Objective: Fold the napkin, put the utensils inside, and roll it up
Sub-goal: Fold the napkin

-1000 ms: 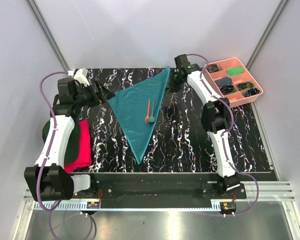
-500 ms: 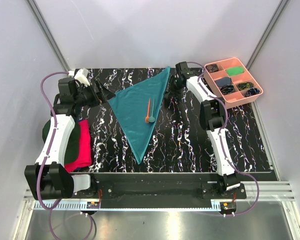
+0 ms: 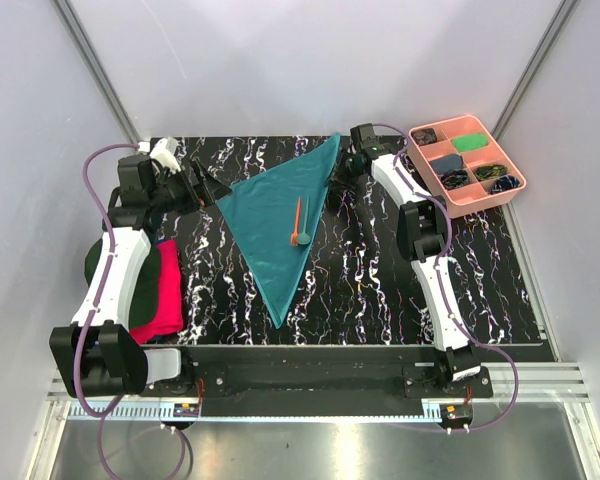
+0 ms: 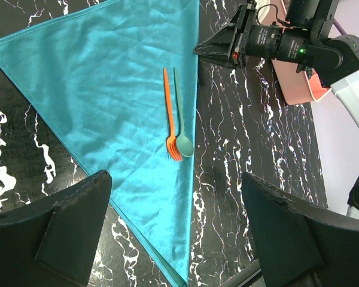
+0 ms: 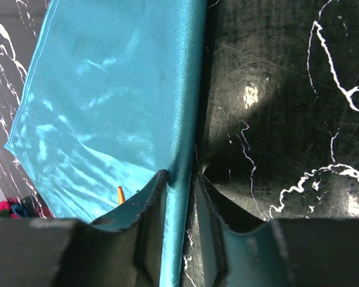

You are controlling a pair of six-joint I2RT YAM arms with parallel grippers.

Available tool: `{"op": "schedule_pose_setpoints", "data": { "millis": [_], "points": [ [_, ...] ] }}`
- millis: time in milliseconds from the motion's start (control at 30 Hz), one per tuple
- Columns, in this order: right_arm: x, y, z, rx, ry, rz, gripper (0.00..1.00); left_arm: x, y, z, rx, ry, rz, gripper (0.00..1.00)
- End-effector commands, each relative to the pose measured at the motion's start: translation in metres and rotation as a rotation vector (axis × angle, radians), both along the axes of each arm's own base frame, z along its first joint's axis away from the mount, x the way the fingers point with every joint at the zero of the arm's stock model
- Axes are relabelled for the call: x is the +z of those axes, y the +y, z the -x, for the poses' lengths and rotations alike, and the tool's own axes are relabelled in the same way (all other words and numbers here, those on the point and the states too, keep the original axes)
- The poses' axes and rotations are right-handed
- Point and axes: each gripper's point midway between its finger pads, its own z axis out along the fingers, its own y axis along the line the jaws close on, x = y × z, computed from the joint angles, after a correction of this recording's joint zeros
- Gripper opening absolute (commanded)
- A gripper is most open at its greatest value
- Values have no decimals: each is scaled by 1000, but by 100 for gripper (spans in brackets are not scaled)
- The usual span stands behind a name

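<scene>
The teal napkin [image 3: 275, 215] lies flat on the black marble table, folded into a triangle with its long point toward the front. An orange fork [image 3: 297, 213] and a teal spoon [image 3: 304, 238] lie side by side on it near its right edge; both show in the left wrist view, the fork [image 4: 169, 113] beside the spoon [image 4: 183, 141]. My left gripper [image 3: 212, 188] is open and empty above the napkin's left corner [image 4: 107, 89]. My right gripper [image 3: 342, 168] is at the napkin's right edge, its jaws narrowed around the folded edge [image 5: 178, 149].
A pink compartment tray [image 3: 480, 205] with small items stands at the back right. A bright pink-red cloth [image 3: 158, 290] and a dark green cap [image 3: 92, 262] lie beside the left arm, at the table's left edge.
My right gripper has moved down onto the napkin's right edge. The left arm, napkin and utensils have not moved.
</scene>
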Motion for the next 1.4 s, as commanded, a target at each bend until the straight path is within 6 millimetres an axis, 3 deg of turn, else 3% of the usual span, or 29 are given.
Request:
{"op": "schedule_pose_setpoints", "data": {
  "millis": [0, 300, 433, 700, 767, 800, 833, 900, 1000, 1100, 1167, 1200, 1233, 1267, 1300, 1333, 1367],
  "points": [
    [-26, -1, 7, -4, 48, 22, 29, 9, -4, -4, -23, -48, 14, 92],
    [-34, -3, 11, 7, 60, 36, 13, 10, -4, -4, -27, -52, 14, 92],
    [-33, -3, 12, 20, 57, 37, 0, 11, -4, -4, -27, -53, 16, 92],
    [-37, -22, 39, -5, 94, 140, 0, 13, -5, -2, -31, -58, 18, 92],
    [-33, -30, 53, -25, 97, 157, 0, 15, -6, -1, -34, -63, 20, 92],
    [-15, -34, 54, -48, 63, 161, 0, 17, -6, -1, -33, -68, 20, 92],
    [-32, -41, 70, -72, 99, 175, 0, 18, -6, -1, -35, -71, 21, 92],
    [-33, -55, 94, -104, 119, 202, 0, 18, -6, 0, -33, -71, 23, 92],
    [-34, -63, 114, -144, 122, 206, 0, 20, -8, 1, -40, -78, 29, 92],
    [-45, -81, 166, -165, 174, 257, 0, 22, -8, 1, -41, -82, 34, 92],
    [-46, -86, 186, -186, 187, 263, 0, 22, -8, 2, -41, -83, 38, 92],
    [-37, -87, 192, -197, 167, 253, 0, 22, -9, 1, -43, -84, 41, 92],
    [-47, -91, 213, -205, 201, 255, 2, 22, -10, 2, -46, -82, 42, 92],
    [-47, -92, 219, -208, 205, 246, 5, 23, -10, 2, -47, -85, 43, 92],
    [-36, -90, 223, -205, 189, 220, 11, 24, -10, 2, -47, -90, 42, 92],
    [-37, -92, 233, -204, 202, 218, 18, 24, -10, 3, -46, -89, 44, 92],
    [-31, -93, 234, -203, 192, 211, 30, 24, -9, 2, -42, -90, 42, 92]
  ]
}}
